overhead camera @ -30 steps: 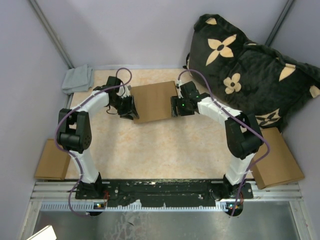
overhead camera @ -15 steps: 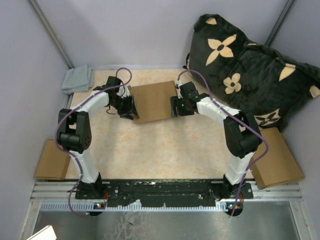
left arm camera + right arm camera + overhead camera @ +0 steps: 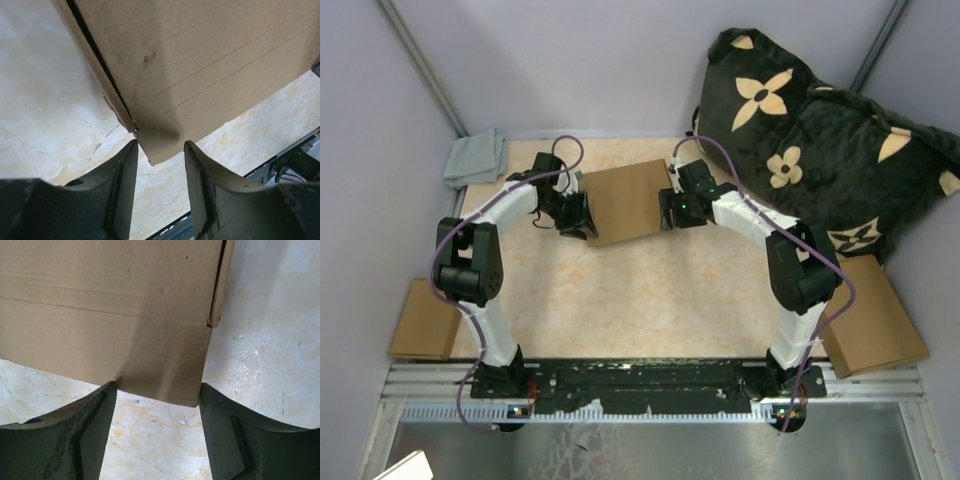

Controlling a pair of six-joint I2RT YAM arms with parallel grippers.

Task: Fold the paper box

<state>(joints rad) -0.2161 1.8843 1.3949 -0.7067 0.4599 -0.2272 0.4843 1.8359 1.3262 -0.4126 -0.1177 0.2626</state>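
The paper box point(image 3: 625, 203), already closed into a shallow brown mailer, lies flat on the far middle of the marbled table point(image 3: 640, 300), flanked by both arms. Over the last second the right gripper point(image 3: 156, 387) has crept slightly farther and inward along the box's right end; the box and the left gripper point(image 3: 161, 146) have not visibly shifted. The right jaws stand wide apart, straddling a corner stretch of the lid edge without gripping it. The left jaws are partly open, with a protruding corner flap between them and a finger touching it on either side, so the corner is held. By this reading the fold is near completion, and the small shift looks like squaring or pressing the ends home. A second cardboard box point(image 3: 875, 320) lies at the right edge
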